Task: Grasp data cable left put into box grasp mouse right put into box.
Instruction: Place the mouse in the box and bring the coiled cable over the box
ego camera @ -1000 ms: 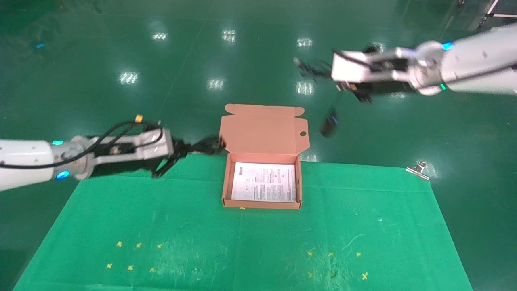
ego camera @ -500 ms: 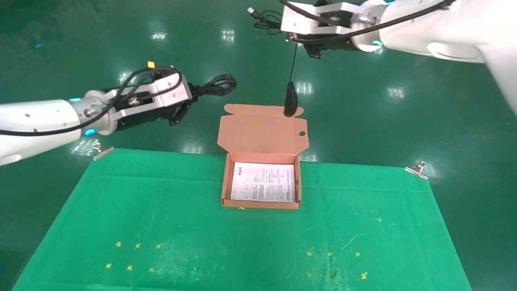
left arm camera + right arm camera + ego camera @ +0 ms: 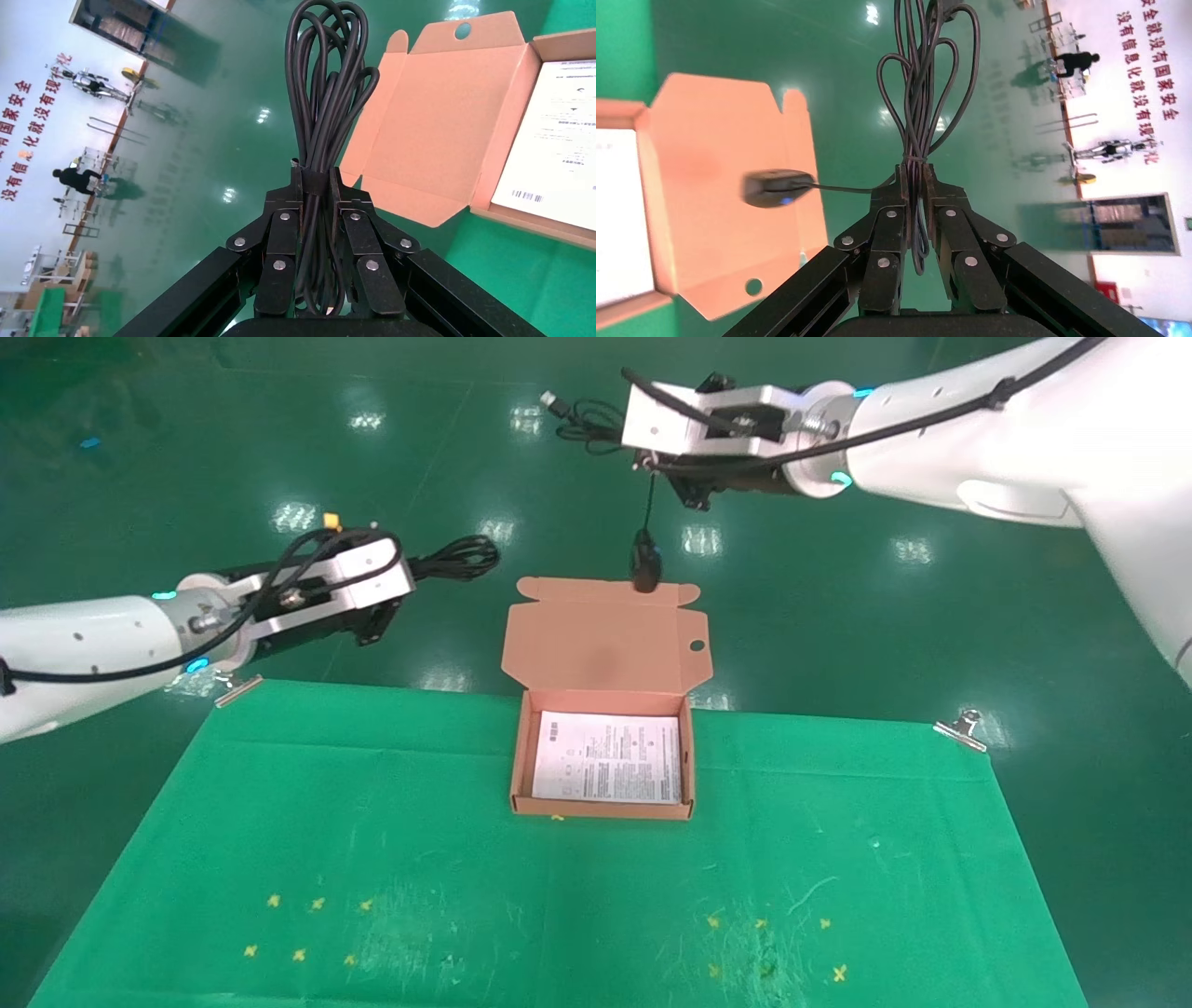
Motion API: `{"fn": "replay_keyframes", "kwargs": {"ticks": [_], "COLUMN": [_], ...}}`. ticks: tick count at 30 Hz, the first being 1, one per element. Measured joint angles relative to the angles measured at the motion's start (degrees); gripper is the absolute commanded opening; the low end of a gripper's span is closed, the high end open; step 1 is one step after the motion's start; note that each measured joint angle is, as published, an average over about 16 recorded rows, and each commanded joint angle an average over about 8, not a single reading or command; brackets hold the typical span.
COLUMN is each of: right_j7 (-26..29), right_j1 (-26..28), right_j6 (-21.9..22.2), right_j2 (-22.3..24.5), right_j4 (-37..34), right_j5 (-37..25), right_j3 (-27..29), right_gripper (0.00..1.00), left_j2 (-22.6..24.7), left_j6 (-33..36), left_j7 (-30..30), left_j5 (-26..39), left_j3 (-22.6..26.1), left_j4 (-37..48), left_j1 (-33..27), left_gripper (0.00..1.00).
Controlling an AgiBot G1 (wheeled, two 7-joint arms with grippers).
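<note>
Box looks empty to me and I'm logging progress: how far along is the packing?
Both grasps look done: left gripper clamps the bundled cable, right gripper pinches the mouse cord, mouse dangling. Both placements remain; the box holds only its paper sheet.

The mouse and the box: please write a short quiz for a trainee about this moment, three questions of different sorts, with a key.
1. True or false: the mouse lies inside the box.
2. Multiple choice: the left gripper holds A) a coiled black cable, B) the mouse, C) nothing.
3. Fill in: the right gripper grips the mouse's bundled ____, so the mouse dangles below it.

Key: 1 false, it hangs in the air by the open lid; 2 A; 3 cord.
</note>
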Motion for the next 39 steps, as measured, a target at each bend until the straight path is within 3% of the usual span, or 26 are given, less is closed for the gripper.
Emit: {"fn": "replay_keyframes", "kwargs": {"ticks": [21, 39], "right_j7": [3.5, 12.1], "right_j1": [-7.1, -14.2], "right_j6": [-2.8, -0.2], "right_j2": [-0.7, -1.3], "right_j4": [6.3, 4.8], "right_j5": [2.8, 4.1], "right_j3": [-3.0, -7.7], "right_gripper": [0.0, 0.0], "left_j2": [-2.6, -2.8], "left_j6": [-1.5, 0.0], "left_j7": [-13.1, -18.5], "left_j5": [19.3, 24.9], "left_j3": [1.5, 1.3], "left_j4": [1.6, -1.5], "left_j1": [2.4, 3.5], "left_gripper": [0.0, 0.0]}}
